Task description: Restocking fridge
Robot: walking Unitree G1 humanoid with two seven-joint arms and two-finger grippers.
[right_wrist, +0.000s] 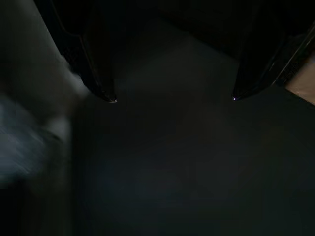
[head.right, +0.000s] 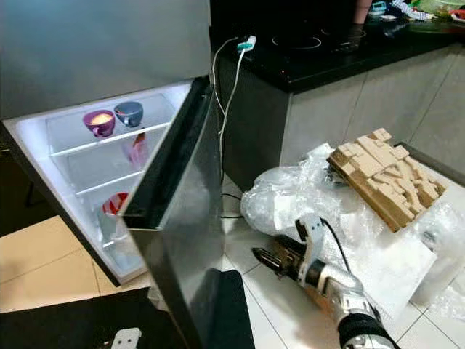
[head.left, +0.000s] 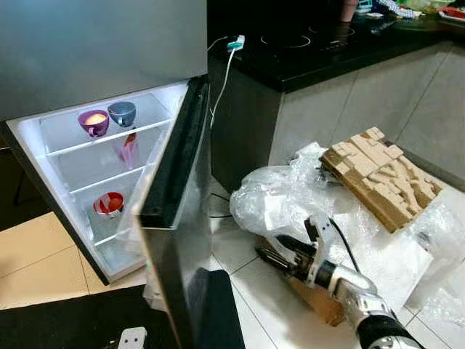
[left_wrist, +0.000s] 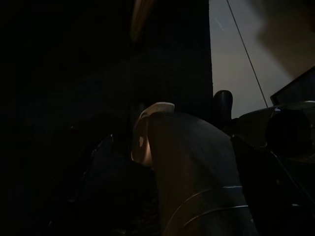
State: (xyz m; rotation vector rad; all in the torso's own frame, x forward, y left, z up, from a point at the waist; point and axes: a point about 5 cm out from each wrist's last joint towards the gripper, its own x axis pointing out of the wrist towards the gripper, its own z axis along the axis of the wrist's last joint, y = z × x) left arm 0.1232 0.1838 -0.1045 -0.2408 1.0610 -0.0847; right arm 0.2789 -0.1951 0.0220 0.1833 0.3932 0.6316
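Observation:
The fridge (head.left: 102, 51) has its lower compartment open and lit. A purple bowl (head.left: 94, 121) and a blue-grey bowl (head.left: 122, 113) sit side by side on the top glass shelf. A pink item (head.left: 128, 149) stands on the shelf below, and a red and white bowl (head.left: 109, 204) sits lower down. The open door (head.left: 178, 218) stands edge-on toward me. My right gripper (head.left: 273, 248) hovers low over the floor tiles to the right of the door, pointing at it, open with nothing between its fingertips (right_wrist: 112, 98). My left arm hangs idle, and its wrist view is very dark.
Crumpled clear plastic wrap (head.left: 290, 193) and a tan block-patterned panel (head.left: 381, 178) lie on the floor at right. A brown box (head.left: 320, 302) sits under my right arm. A white charger cable (head.left: 224, 73) hangs from the black counter (head.left: 320, 51). A black mat (head.left: 87, 320) lies near me.

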